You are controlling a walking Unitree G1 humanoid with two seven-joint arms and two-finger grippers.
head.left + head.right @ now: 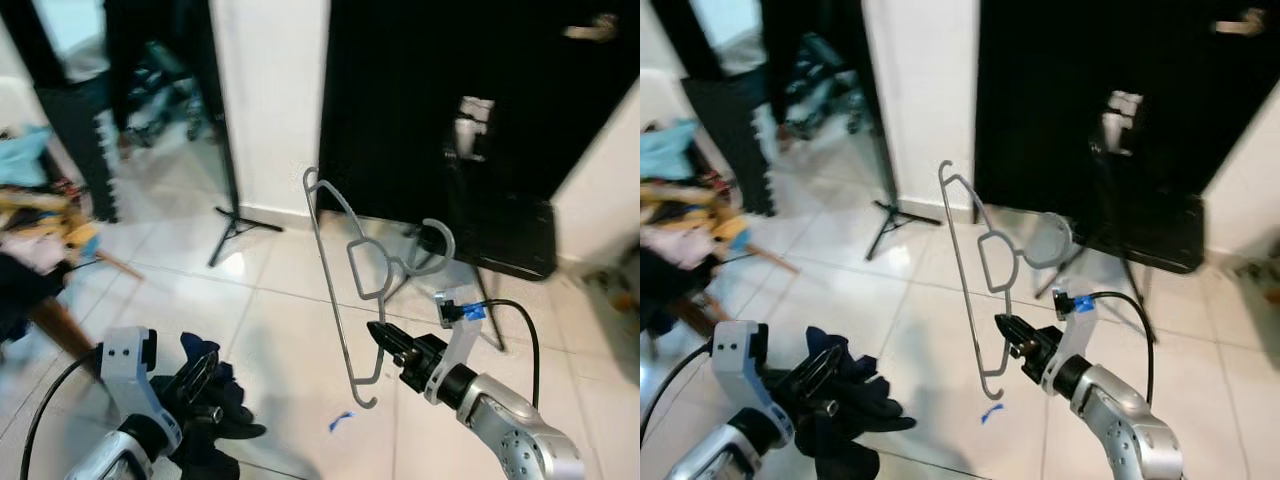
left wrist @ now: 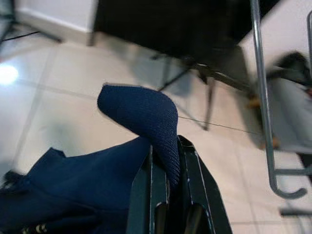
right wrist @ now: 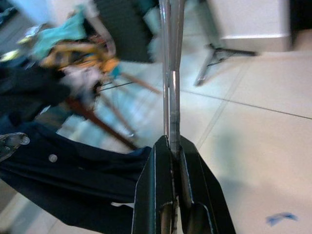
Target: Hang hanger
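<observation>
two grips set: our right gripper pinches the grey hanger upright, left gripper clamps dark cloth; hanging remains undone.

A black tripod stand rests on white floor tiles beside a white wall; a scrap of blue tape lies nearby, with colourful clothes piled at left.

Clothes pile at the floor's left edge is blurred and cut off by the frame. Dark garment is cropped in the left wrist view. Hanger top is cut off in the right wrist view. Door handle is blurred.
</observation>
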